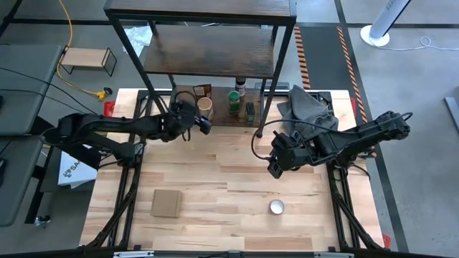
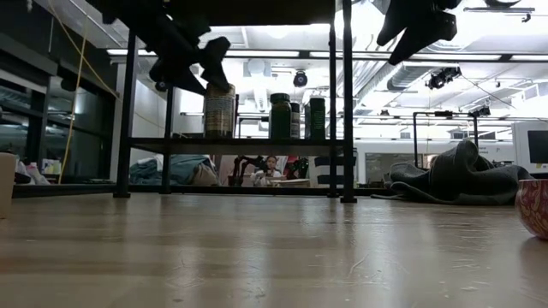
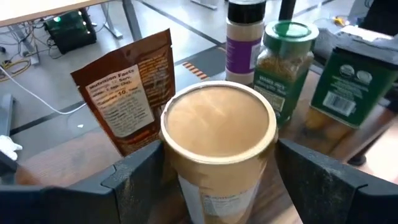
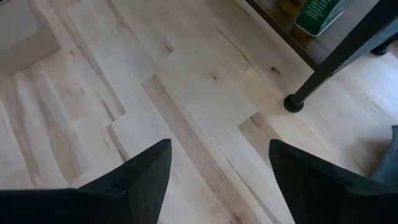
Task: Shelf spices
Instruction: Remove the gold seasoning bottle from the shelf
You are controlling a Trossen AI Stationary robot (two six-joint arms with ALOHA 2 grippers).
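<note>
— Pale wood planks of the table (image 1: 229,179) are being crossed by what, nearest the front edge?

— A cardboard box (image 1: 166,203) and a small red-patterned bowl (image 1: 277,208) are being carried there, well apart. Further in, the right tool (image 1: 273,170) is being held above bare boards, its fingers (image 4: 146,177) spread with nothing between them.

— And the left tool?

— The left tool (image 1: 206,127) is being held at the front edge of the lowest board of the shelf (image 1: 215,50). Its fingers (image 3: 134,177) are being kept apart on either side of the tan-lidded jar (image 3: 217,146); whether the jar is being touched cannot be told.

— Where are the spices being kept?

— All are being carried on that lowest board. The tan-lidded jar is standing upright at the front, with the brown-orange pouch (image 3: 130,93) just behind it. The green-lidded jar (image 3: 286,65) and the dark-capped jar with purple-white label (image 3: 244,40) are being seen beside it, and the small dark tin (image 3: 354,84) next to those.

— Anything beyond?

— A grey cloth (image 1: 305,107) is being seen heaped beside the shelf's right leg.
</note>
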